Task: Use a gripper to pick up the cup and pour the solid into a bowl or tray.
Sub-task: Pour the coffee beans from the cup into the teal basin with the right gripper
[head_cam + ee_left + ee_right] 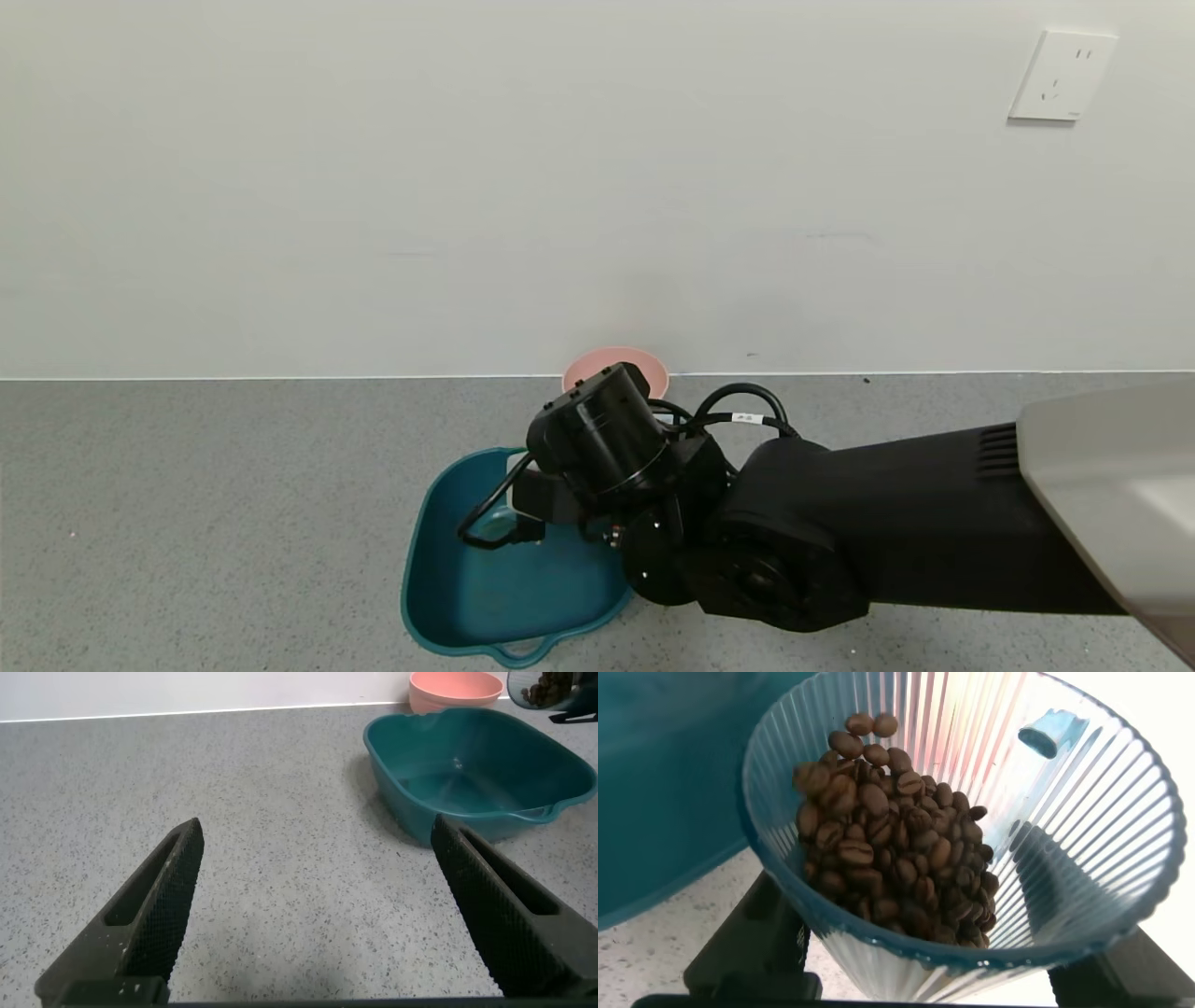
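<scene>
My right gripper (938,975) is shut on the cup (971,812), a translucent blue-green ribbed tumbler, with one finger (752,947) on each side of it. The cup is tilted and the brown beans (887,840) lie heaped against its wall. In the head view the right wrist (602,439) hangs over the far right part of the teal tub (467,597) and hides the cup. The left wrist view shows the cup (547,686) above the tub (467,765); no beans show inside the tub. My left gripper (316,826) is open and empty, well above the table, apart from the tub.
A small round pink bowl (597,359) stands just behind the tub, against the white wall; it also shows in the left wrist view (453,686). The grey speckled table (187,513) spreads to both sides. The tub's loop handle (523,649) points toward me.
</scene>
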